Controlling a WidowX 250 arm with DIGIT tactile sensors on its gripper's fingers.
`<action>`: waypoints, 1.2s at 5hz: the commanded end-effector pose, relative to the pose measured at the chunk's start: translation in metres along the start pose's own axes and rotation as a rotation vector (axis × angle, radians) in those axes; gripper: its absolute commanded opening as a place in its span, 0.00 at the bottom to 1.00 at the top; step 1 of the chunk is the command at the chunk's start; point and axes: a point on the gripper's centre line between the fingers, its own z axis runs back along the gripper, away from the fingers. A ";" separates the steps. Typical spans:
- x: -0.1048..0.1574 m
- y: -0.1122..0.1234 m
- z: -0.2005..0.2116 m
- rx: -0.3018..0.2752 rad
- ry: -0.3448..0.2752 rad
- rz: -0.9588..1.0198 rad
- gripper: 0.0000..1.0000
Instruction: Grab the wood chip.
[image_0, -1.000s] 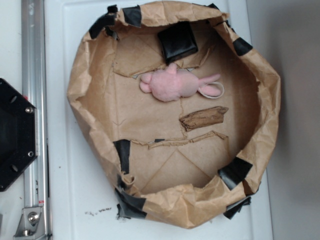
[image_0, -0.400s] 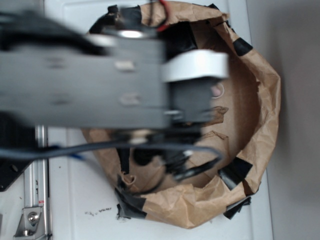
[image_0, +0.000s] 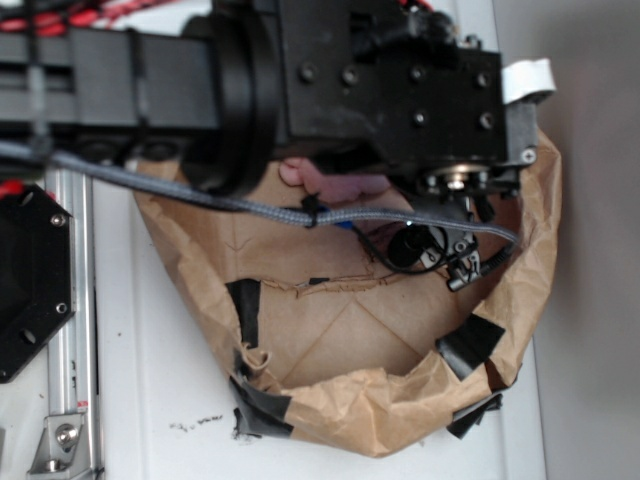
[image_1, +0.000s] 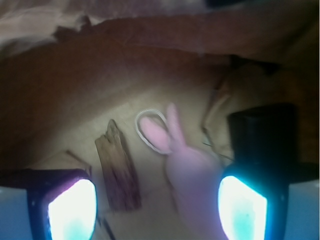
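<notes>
In the wrist view the wood chip (image_1: 117, 170), a rough dark-brown strip, lies on the brown paper floor below and between my fingers, nearer the left finger (image_1: 72, 210). The pink plush (image_1: 192, 175) lies beside it on the right, close to the right finger (image_1: 242, 207). My gripper (image_1: 157, 210) is open and hangs above both, holding nothing. In the exterior view my arm (image_0: 380, 90) covers the upper half of the bin and hides the wood chip. Only an edge of the plush (image_0: 320, 180) shows there.
The crumpled brown paper bin (image_0: 400, 400) with black tape patches walls in the floor on all sides. A black square pad (image_1: 260, 135) lies past the plush. A metal rail (image_0: 70, 300) and a black base plate (image_0: 25, 280) stand left of the bin.
My arm has swung in from the left over the bin and shifted toward its upper part. It now hides the wood chip, the pad and most of the plush from the exterior camera.
</notes>
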 end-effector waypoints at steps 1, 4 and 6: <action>0.005 -0.014 -0.035 -0.094 -0.043 -0.061 1.00; -0.010 -0.045 -0.037 -0.158 -0.052 -0.192 1.00; -0.028 -0.039 -0.035 -0.190 -0.026 -0.236 1.00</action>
